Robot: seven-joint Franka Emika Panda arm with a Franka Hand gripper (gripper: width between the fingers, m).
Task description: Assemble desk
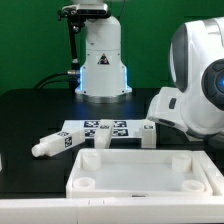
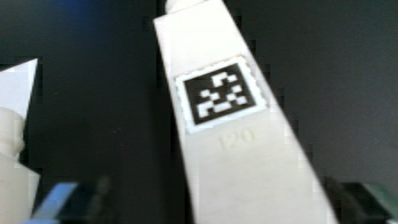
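Observation:
The desk's white rimmed tabletop panel (image 1: 135,170) lies at the front, its round corner sockets facing up. One white leg (image 1: 55,143) lies off its left end, and another leg (image 1: 150,132) sits just behind it, under my arm (image 1: 195,85). In the wrist view a long white leg (image 2: 222,110) with a square tag runs between the fingers of my gripper (image 2: 214,200). The dark fingertips (image 2: 64,200) stand on either side of it with a gap showing, so the gripper is open around the leg. The exterior view does not show the fingers.
The marker board (image 1: 95,128) lies flat behind the tabletop panel. The robot's white base (image 1: 100,60) stands at the back on the black table. Another white part (image 2: 18,100) shows at the edge of the wrist view beside the leg.

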